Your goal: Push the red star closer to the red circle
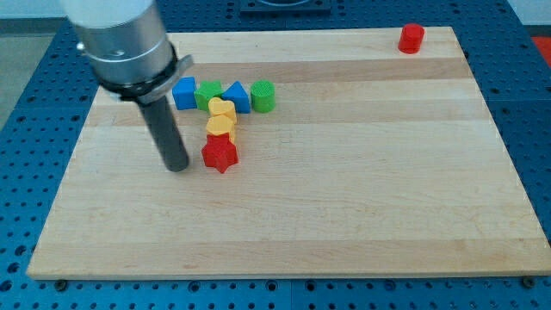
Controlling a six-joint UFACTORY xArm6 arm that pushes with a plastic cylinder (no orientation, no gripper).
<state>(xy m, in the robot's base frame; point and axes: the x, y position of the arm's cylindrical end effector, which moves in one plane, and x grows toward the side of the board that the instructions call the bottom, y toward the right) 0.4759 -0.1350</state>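
Now rod upright, my tip (177, 166) just left of red star (220, 154).

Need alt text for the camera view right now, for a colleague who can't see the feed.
My tip rests on the wooden board just left of the red star, which sits below two yellow blocks. The red circle stands far off at the view's top right. Blue and green blocks line up above the yellow ones.

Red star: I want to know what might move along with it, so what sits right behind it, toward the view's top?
Directly behind the red star is a yellow block, touching it, then a yellow heart. The star hides the yellow block's lower edge. My tip stands to the star's left, apart.
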